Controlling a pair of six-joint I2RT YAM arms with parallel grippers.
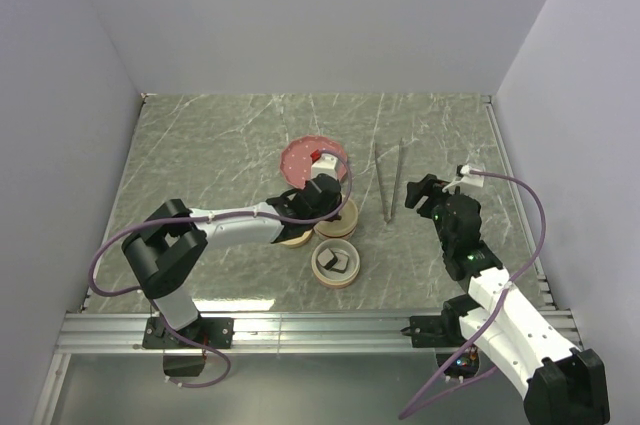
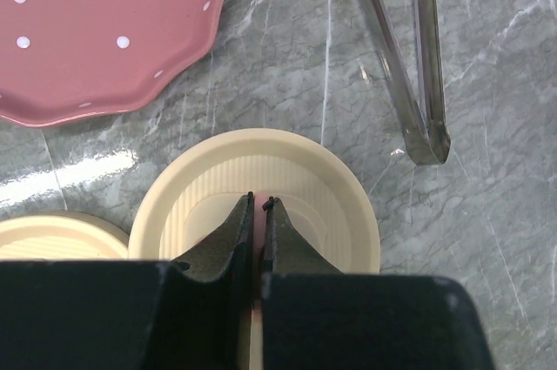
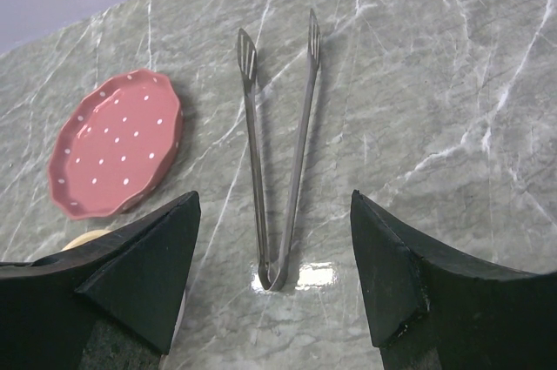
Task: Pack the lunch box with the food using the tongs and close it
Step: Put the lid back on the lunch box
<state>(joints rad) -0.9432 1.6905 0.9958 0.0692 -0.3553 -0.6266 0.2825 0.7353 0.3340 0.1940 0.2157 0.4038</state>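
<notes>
The round cream lunch box [image 1: 322,275] stands open near the middle of the table, with dark food blocks [image 1: 336,262] inside. Just behind it lies a ribbed cream lid [image 2: 331,196], and my left gripper [image 2: 259,203] is shut on the pink knob at its centre. The silvery tongs [image 3: 278,170] lie flat on the marble, joined end toward me, tips pointing away. My right gripper [image 3: 275,196] hovers open to the right of the tongs, touching nothing.
A pink dotted plate [image 1: 300,155] sits behind the lid; no food shows on it. A second cream round piece [image 1: 295,237] lies left of the lid. White walls close in the table on three sides.
</notes>
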